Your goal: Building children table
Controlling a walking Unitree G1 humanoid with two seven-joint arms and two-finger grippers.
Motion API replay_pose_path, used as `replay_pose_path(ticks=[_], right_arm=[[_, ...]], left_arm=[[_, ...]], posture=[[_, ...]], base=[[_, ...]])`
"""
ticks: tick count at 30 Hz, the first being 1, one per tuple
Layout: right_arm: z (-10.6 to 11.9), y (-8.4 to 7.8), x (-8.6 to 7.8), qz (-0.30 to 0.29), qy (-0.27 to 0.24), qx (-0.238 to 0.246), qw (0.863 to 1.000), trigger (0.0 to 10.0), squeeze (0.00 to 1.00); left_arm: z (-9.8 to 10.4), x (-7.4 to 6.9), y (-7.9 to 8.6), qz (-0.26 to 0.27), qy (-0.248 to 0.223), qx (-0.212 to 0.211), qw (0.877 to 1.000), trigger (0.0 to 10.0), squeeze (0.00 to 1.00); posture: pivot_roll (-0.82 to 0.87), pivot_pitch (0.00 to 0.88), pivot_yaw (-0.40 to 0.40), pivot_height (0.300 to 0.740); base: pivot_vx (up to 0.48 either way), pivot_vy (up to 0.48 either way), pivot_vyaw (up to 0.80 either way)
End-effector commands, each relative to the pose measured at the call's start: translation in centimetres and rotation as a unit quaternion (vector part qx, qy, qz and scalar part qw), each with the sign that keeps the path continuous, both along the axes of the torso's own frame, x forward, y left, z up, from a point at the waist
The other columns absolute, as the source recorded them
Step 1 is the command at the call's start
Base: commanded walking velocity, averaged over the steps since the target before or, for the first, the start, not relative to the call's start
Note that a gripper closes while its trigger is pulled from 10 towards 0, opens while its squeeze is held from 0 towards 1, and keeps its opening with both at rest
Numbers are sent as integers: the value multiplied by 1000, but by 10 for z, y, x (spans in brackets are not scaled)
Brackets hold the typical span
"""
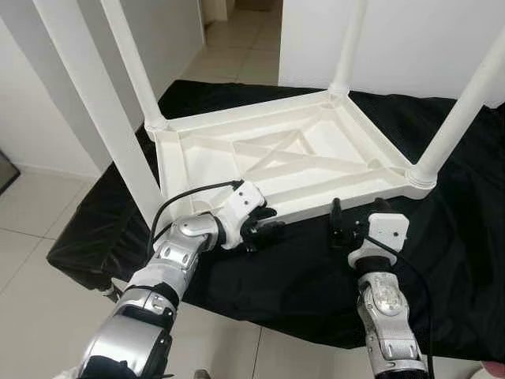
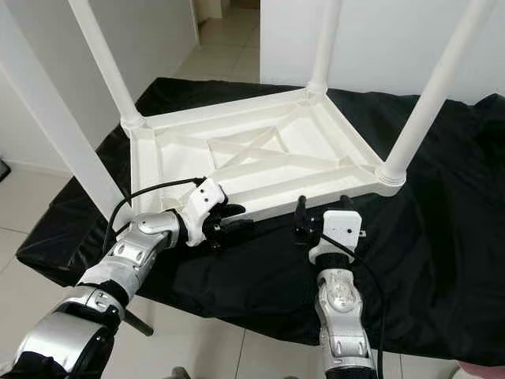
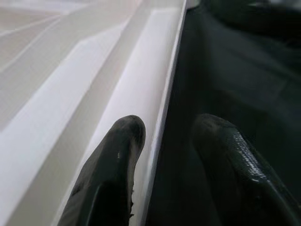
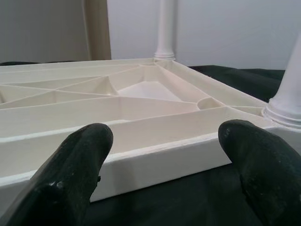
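left gripper (image 1: 267,229): fingers parted, straddling the near rim of the table top; one finger (image 3: 113,165) lies over the white edge, the other over the black cloth (image 1: 276,284)
right gripper (image 1: 353,225): spread wide, holding nothing, just short of the same rim
table top (image 1: 268,154): upside down on the cloth, straight ahead of both grippers, its near rim running across them
legs (image 1: 454,118): all four stand upright in their corners
nearer arm: the left, judged already at the rim

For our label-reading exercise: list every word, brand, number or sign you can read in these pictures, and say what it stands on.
None: no readable text stands on the upturned white table, its legs, the black cloth, or either gripper's housing.
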State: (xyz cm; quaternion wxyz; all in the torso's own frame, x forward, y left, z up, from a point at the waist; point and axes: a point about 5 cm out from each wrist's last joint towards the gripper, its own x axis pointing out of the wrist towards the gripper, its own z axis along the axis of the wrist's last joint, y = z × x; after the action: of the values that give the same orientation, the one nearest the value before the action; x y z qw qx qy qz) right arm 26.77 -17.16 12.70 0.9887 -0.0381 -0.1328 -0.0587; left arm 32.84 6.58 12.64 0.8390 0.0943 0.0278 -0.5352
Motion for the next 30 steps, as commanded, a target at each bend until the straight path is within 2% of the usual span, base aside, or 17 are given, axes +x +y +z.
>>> replay_pose_path(ticks=[1,2,3,4,5,6,9,12,15,16,17,19,22,26,27,29,30], right_arm=[[-1,-1,3,-7,6,5,1000,10000,0],[-1,-1,3,-7,6,5,1000,10000,0],[0,-1,5,-7,5,5,1000,10000,0],[0,-1,5,-7,5,5,1000,10000,0],[0,-1,6,-6,5,5,1000,10000,0],[0,-1,6,-6,5,5,1000,10000,0],[-1,-1,10,3,6,0,1000,10000,0],[-1,-1,11,6,7,-2,1000,10000,0],[0,-2,18,7,5,-4,1000,10000,0],[0,-2,18,7,5,-4,1000,10000,0],[1,-5,22,3,3,-4,1000,10000,0],[3,-8,26,1,0,-3,1000,10000,0],[2,-9,30,0,1,-2,1000,10000,0],[2,-7,32,2,1,-1,1000,10000,0],[2,-4,34,7,0,0,1000,10000,0],[5,3,39,23,-5,1,1000,10000,0],[6,5,39,28,-5,0,1000,10000,0]], left_arm=[[6,-6,10,-20,-7,-5,1000,10000,67],[6,-6,10,-20,-7,-5,1000,10000,67],[9,-13,17,-19,-16,-12,1000,10000,0],[9,-13,17,-19,-16,-12,1000,10000,0],[13,-22,25,-20,-30,-21,999,10000,0],[13,-22,25,-20,-30,-21,999,10000,0],[22,-41,49,9,-46,-36,998,10000,0],[25,-46,55,19,-49,-38,998,10000,0],[31,-66,60,35,-58,-45,997,10000,0],[31,-66,60,35,-58,-45,997,10000,0],[31,-81,62,30,-52,-41,997,10000,0],[32,-91,68,34,-53,-32,998,10000,0],[36,-99,81,53,-52,-30,997,10000,0],[39,-106,89,60,-38,-32,997,10000,0],[40,-113,99,60,-23,-27,998,10000,0],[42,-121,128,72,6,-17,997,10000,0],[43,-120,146,92,13,-8,996,10000,0]], posture=[[-57,21,47,740],[-57,21,47,740],[-56,19,42,740],[-56,19,42,740],[-53,19,33,740],[-53,19,33,740],[-32,12,11,740],[-32,12,11,740],[6,4,-2,740],[6,4,-2,740],[29,0,-4,740],[49,0,-10,740],[67,0,-18,740],[78,0,-25,740],[84,0,-32,740],[89,0,-43,740],[95,0,-50,740]], base=[[0,0,0],[0,0,0],[0,0,0],[0,0,0],[0,0,0],[0,0,0],[0,0,0],[0,0,0],[0,0,0],[0,0,0],[0,0,0],[0,0,0],[0,0,0],[0,0,0],[0,0,0],[0,0,0],[0,0,0]])
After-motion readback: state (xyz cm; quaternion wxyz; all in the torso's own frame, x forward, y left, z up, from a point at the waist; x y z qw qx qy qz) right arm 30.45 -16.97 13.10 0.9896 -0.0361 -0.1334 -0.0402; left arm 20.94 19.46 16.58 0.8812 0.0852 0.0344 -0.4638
